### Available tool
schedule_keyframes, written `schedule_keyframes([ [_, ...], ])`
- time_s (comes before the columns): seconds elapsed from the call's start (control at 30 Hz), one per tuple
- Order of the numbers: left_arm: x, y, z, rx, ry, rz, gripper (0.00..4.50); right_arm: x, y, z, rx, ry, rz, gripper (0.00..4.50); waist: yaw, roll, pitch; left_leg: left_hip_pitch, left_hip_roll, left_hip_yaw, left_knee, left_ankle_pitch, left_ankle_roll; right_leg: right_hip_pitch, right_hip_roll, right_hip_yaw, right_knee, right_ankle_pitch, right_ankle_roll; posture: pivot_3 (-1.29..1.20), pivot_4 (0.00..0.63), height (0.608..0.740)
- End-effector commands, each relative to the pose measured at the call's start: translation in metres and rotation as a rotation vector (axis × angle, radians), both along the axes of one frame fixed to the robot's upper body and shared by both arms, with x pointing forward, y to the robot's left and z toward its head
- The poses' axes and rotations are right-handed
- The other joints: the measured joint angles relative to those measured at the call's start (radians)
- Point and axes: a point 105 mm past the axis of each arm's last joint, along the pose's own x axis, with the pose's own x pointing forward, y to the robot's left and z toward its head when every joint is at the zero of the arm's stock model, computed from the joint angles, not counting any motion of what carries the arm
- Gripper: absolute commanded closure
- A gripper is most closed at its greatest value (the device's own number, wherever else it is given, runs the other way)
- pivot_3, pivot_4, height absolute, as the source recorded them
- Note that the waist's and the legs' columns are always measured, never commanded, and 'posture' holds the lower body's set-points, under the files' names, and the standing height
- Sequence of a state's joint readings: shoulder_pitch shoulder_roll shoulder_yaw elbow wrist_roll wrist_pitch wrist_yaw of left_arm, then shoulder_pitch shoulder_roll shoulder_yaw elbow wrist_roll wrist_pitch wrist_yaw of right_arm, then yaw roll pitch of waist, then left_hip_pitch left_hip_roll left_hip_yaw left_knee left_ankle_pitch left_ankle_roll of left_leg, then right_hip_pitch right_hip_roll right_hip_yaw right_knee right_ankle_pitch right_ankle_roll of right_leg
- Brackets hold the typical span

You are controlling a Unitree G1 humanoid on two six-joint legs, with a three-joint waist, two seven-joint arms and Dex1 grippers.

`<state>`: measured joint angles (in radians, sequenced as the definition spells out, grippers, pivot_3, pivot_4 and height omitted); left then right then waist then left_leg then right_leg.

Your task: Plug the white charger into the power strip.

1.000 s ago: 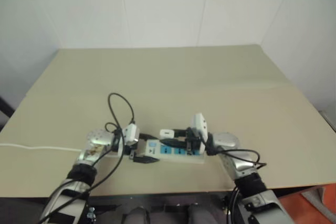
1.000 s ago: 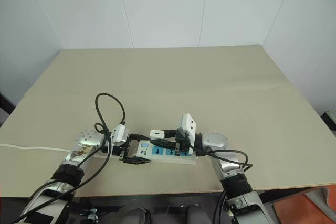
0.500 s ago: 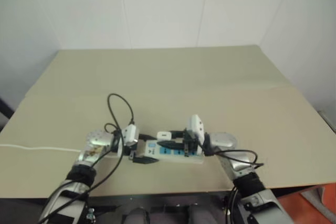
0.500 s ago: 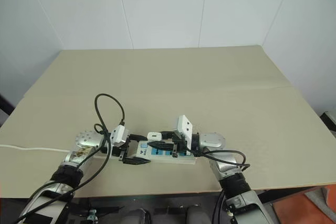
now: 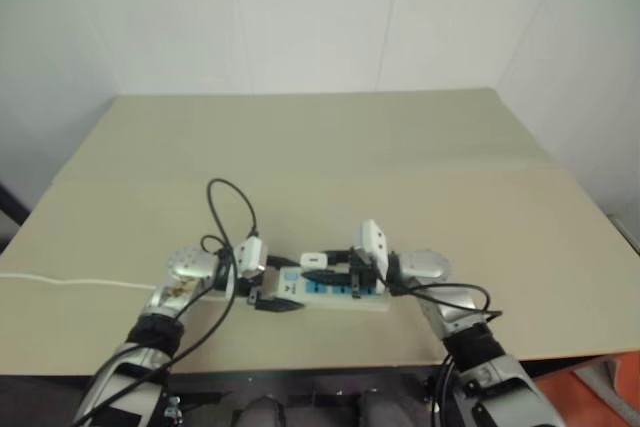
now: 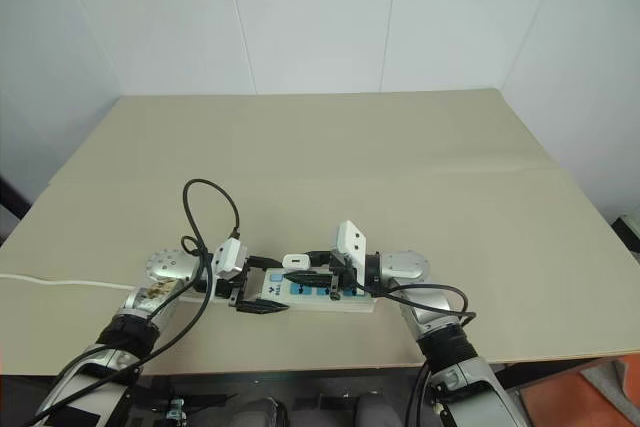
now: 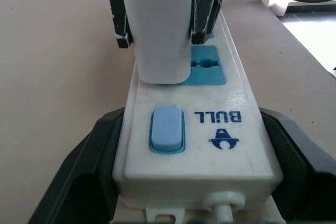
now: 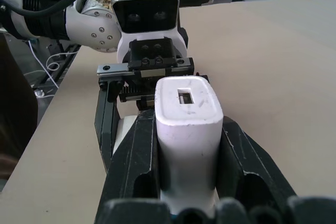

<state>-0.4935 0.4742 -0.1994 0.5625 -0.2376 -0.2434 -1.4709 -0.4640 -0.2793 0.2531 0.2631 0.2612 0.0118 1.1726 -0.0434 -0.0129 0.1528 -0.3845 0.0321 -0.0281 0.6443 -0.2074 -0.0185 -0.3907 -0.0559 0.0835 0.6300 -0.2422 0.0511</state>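
Now, step in hand: insertion of the white charger into the power strip, prongs not yet seated by the look of it.
Right tool: clamped on the white charger from both sides, body gripped between the black fingers, USB end facing up, away from the strip.
Left tool: spread wide around the switch end of the power strip, one finger along each long side, bracing it on the desk.
Power strip place: flat near the desk's front edge, about midway along it, white cord trailing off toward the left edge.
Charger place: over the strip, at the socket just beside the switch panel; whether touching the socket face, cannot tell.
Next socket along: blue face partly visible beside the charger.
Next move, judged: prongs lined up with the slots, then a straight push down while the left tool steadies the strip.
Risk, judged: tilt of the charger jamming the prongs, or the strip sliding.
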Motion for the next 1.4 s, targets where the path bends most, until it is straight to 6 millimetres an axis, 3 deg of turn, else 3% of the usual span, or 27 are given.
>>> schedule_keyframes([
  [0.03,-0.006,0.018,-0.023,0.111,0.068,0.030,1.21,0.001,-0.028,-0.026,-0.108,0.094,-0.048,3.40,0.001,0.000,0.000,0.000,0.000,0.000,0.000,0.000,0.000,0.000,0.000,0.000,0.000,0.000,0.000,0.00,0.150,0.740],
  [0.27,-0.006,0.021,-0.024,0.118,0.069,0.035,1.21,-0.002,-0.042,-0.043,-0.156,0.163,-0.077,3.40,0.007,-0.001,-0.001,-0.001,0.000,0.000,0.000,0.000,0.000,0.000,0.000,0.000,-0.001,0.000,0.000,0.00,0.150,0.740],
  [0.77,-0.005,0.026,-0.026,0.127,0.066,0.050,1.21,-0.012,-0.041,-0.061,-0.163,0.242,-0.125,3.40,0.007,-0.009,-0.008,0.000,0.000,0.000,-0.001,-0.001,0.000,0.001,-0.001,-0.001,-0.002,-0.001,-0.001,0.00,0.150,0.740],
  [1.4,-0.005,0.035,-0.026,0.142,0.069,0.059,1.21,-0.019,-0.055,-0.087,-0.239,0.325,-0.132,3.40,0.006,-0.012,-0.020,0.003,0.001,0.000,-0.002,-0.004,0.000,0.002,0.000,-0.001,-0.001,-0.005,-0.002,0.00,0.150,0.740],
])
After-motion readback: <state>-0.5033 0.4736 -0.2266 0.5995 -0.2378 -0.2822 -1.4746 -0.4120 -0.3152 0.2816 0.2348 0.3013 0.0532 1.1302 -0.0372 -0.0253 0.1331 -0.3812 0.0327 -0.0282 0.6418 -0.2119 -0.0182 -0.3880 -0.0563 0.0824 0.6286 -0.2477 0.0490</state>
